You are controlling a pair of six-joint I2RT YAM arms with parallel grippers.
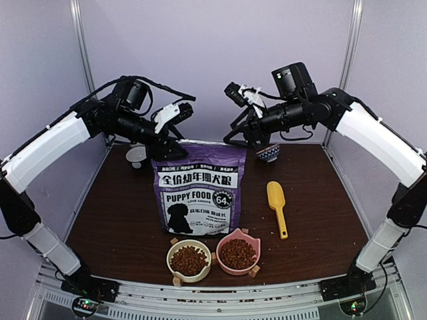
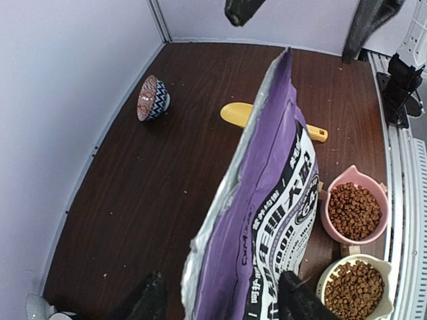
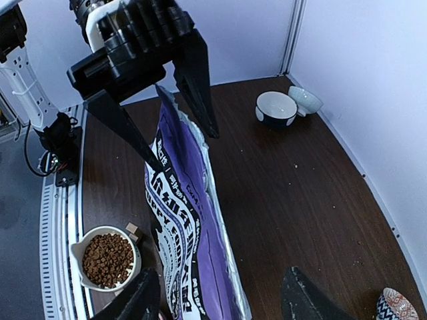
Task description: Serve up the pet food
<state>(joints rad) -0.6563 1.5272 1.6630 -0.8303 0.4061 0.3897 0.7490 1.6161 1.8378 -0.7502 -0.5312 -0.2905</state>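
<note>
Pebbly brown kibble (image 1: pixel 189 260), glossy purple bag (image 1: pixel 200 190)

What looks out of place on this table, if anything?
The small blue-patterned bowl near the back wall appears tipped on its side rather than standing. Otherwise nothing stands out: the purple bag stands upright, and the pet food sits inside the cream bowl and pink bowl.

One bag (image 1: pixel 199 193), one scoop (image 1: pixel 277 207), two filled bowls (image 1: pixel 189 278), three small bowls (image 3: pixel 275 109)
</note>
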